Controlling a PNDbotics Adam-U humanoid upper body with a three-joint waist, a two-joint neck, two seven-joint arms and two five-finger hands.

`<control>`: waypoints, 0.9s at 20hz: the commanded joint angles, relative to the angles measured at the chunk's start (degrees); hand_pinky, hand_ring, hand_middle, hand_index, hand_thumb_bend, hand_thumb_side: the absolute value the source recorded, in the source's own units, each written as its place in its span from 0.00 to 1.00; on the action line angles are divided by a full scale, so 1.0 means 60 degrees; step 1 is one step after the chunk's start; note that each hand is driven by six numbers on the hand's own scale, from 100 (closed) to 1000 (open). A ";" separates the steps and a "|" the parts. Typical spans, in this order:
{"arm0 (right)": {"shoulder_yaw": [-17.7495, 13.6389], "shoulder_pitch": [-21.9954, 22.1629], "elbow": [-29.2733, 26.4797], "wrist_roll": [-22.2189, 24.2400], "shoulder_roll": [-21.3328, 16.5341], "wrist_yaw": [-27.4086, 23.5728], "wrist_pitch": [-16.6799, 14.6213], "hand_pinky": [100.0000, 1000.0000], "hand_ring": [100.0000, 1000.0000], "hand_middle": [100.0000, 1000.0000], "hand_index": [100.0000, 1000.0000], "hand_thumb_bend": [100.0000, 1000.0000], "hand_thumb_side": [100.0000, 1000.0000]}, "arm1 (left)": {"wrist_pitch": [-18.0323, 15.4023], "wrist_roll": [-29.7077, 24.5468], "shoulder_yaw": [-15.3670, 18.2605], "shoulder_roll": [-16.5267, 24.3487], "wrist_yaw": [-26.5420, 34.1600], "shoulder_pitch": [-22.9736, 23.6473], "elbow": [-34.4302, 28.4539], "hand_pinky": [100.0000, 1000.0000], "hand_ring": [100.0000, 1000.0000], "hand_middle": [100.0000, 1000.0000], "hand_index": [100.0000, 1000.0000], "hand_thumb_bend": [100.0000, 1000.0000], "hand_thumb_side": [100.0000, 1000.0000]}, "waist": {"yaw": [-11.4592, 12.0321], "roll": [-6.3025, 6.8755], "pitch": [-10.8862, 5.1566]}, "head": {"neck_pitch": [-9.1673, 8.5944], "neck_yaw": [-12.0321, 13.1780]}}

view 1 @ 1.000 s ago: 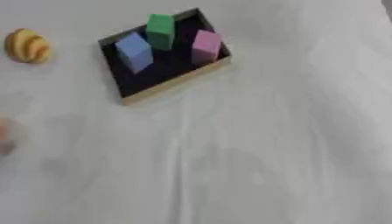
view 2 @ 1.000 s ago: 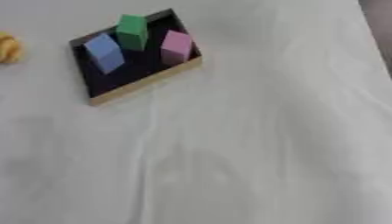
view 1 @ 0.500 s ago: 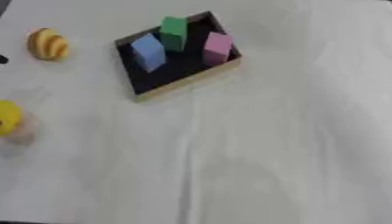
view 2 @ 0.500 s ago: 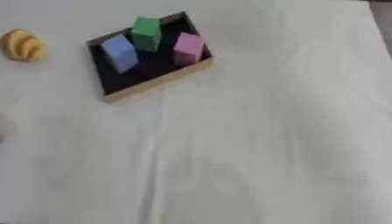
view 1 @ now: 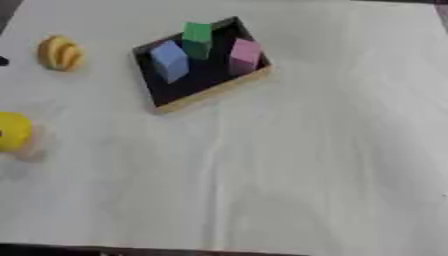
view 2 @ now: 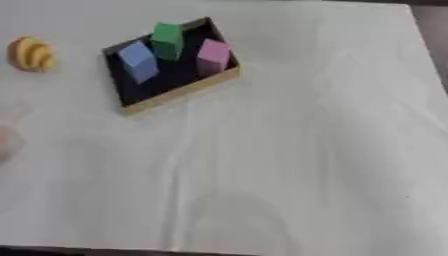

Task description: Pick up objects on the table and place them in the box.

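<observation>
A shallow box (view 1: 213, 92) with a black floor and a tan rim sits askew at the upper middle of the white table. Inside it stand a blue block (view 1: 170, 60), a green block (view 1: 197, 37) and a pink block (view 1: 244, 54). Left of the box lies a yellow-orange striped rounded object (view 1: 59, 53). A bright yellow object (view 1: 12, 131) rests at the far left edge, partly cut off in the left eye view. Neither hand shows in either view.
The white cloth-covered table (view 1: 289, 170) spreads wide below and right of the box. A small dark thing (view 1: 3, 61) pokes in at the left edge. The table's right edge (view 2: 429, 40) shows at the upper right.
The whole picture has shifted right and down, so the camera has moved. The yellow object at the left edge has come into the left eye view.
</observation>
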 commanded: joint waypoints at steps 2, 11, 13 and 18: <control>-0.0109 -0.0076 -0.0057 -0.0010 -0.0266 0.0046 -0.0012 0.92 0.87 0.86 0.82 0.00 0.57 | 0.0044 -0.0113 0.0062 0.0255 0.0045 -0.0051 0.0093 0.87 0.84 0.82 0.88 0.46 0.00 | 0.0012 0.0111 -0.0357 | 0.0019 0.0142; -0.0118 -0.0050 -0.0059 -0.0062 -0.0219 0.0012 -0.0004 0.92 0.87 0.86 0.82 0.00 0.57 | 0.0083 -0.0284 -0.0004 0.0230 0.0052 -0.0116 0.0381 0.88 0.85 0.83 0.88 0.47 0.00 | 0.0004 0.0086 -0.0225 | -0.0107 0.0681; -0.0126 -0.0038 -0.0062 -0.0068 -0.0212 -0.0001 -0.0011 0.92 0.87 0.86 0.82 0.00 0.58 | 0.0098 -0.0341 -0.0023 0.0222 0.0048 -0.0128 0.0475 0.88 0.85 0.83 0.88 0.47 0.00 | -0.0002 0.0079 -0.0184 | -0.0125 0.0709; -0.0141 -0.0016 -0.0058 -0.0080 -0.0189 -0.0054 -0.0036 0.92 0.87 0.86 0.82 0.00 0.58 | 0.0146 -0.0510 -0.0093 0.0213 0.0021 -0.0197 0.0805 0.89 0.86 0.83 0.87 0.49 0.00 | -0.0014 0.0060 -0.0076 | -0.0183 0.0777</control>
